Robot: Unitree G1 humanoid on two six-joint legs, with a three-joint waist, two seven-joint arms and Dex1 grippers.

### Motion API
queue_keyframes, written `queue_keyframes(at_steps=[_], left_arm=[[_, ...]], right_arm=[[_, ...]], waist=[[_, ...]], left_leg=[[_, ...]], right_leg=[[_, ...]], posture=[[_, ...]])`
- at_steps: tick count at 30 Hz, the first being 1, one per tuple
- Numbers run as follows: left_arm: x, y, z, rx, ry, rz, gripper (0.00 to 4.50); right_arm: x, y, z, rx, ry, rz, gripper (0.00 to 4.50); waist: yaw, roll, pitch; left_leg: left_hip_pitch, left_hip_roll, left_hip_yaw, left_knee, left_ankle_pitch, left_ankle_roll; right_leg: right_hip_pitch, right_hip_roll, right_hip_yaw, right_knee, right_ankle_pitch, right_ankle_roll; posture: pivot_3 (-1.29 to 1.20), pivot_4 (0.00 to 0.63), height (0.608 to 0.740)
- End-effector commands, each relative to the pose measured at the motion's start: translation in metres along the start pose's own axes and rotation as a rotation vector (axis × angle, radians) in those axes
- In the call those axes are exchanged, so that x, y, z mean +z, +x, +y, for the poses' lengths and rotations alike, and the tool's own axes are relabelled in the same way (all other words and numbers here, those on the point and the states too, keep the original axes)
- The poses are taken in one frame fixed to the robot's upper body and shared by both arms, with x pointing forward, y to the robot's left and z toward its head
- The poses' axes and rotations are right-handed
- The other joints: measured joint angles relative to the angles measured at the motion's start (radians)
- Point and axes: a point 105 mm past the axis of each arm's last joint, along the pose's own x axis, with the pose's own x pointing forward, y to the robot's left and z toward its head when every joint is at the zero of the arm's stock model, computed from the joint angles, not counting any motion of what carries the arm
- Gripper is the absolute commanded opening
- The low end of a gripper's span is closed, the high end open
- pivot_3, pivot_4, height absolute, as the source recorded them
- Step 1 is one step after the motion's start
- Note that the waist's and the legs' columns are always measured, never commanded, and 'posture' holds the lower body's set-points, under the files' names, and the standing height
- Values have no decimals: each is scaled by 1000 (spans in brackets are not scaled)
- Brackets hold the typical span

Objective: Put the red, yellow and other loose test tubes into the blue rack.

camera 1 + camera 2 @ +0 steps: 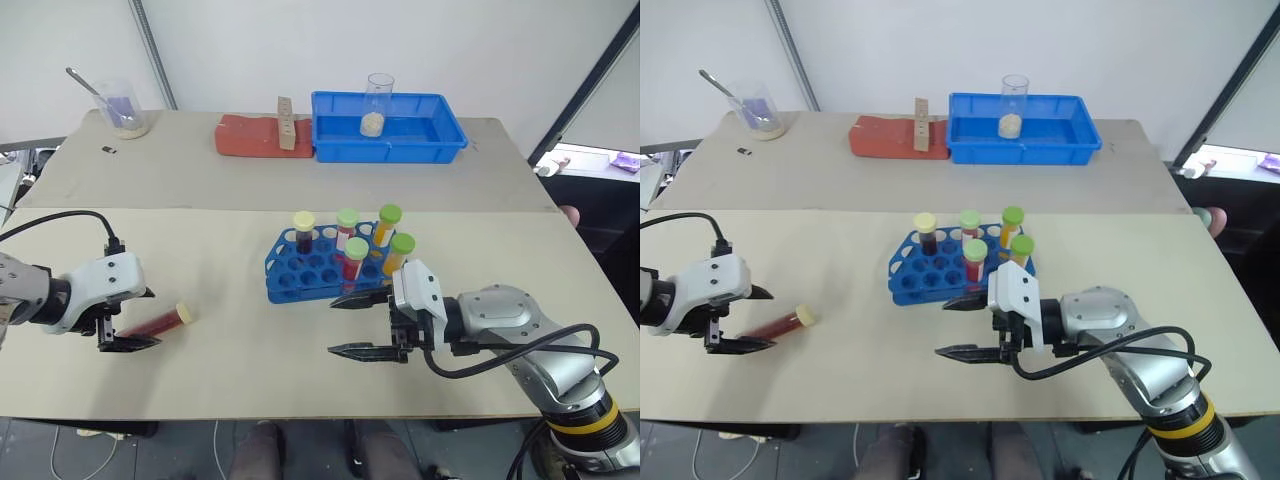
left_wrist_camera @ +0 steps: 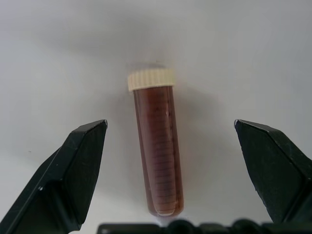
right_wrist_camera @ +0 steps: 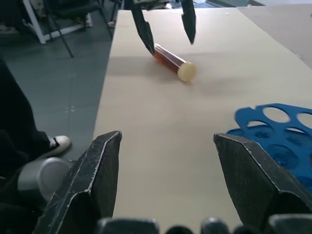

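Bench (image 1: 300, 380): five tubes upright in blue rack (image 1: 300, 272). Dark red tube (image 1: 160, 321) lies left of rack, between left gripper (image 1: 127, 318) open fingers. Right gripper (image 1: 362, 325) open, empty, beside rack.

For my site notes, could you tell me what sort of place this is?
Probably a lab-style test bench: capped test tubes in a blue rack, a glass beaker of powder in a blue tray, on plain tables.

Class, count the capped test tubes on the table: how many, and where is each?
6. Five stand in the blue rack; one cream-capped tube lies loose between the open left gripper's fingers.
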Motion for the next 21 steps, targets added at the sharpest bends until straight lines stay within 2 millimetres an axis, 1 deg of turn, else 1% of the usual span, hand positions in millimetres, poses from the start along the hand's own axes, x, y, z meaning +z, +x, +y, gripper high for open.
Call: queue_keyframes(at_steps=[1,6,11,14,19,20,21], left_arm=[[-4,8,10,11,0,61,4500],[-11,20,17,-15,-5,111,4500],[-9,37,18,-40,0,113,4500],[-11,42,22,-37,8,125,3691],[-18,43,23,-42,36,156,1319],[-18,43,23,-46,40,155,974],[-17,42,23,-53,44,152,904]], right_arm=[[6,-1,5,21,-2,-34,3360],[7,-4,8,20,17,-42,3360],[8,-7,10,10,25,-36,3360],[10,-8,11,7,30,-34,3410],[11,-12,11,-4,38,-25,3410],[11,-13,10,-8,39,-23,3410],[12,-14,10,-11,41,-22,3410]], waist=[[5,0,0],[1,0,0],[1,-1,0],[2,-1,0],[2,-1,0],[2,-1,0],[1,-1,0]], left_leg=[[0,0,0,0,0,0],[0,0,0,0,0,0],[0,0,0,1,0,0],[1,0,-1,1,0,0],[2,0,-1,3,0,0],[3,0,-1,3,0,0],[3,0,-1,3,0,0]], right_leg=[[0,0,0,0,0,0],[0,0,0,1,0,1],[0,1,0,2,0,1],[1,1,0,2,1,1],[2,1,0,4,1,2],[3,1,0,4,1,1],[3,1,0,5,1,1]], posture=[[0,150,740],[0,150,740],[0,150,740],[0,150,740],[0,150,740],[0,150,740],[0,150,740]])
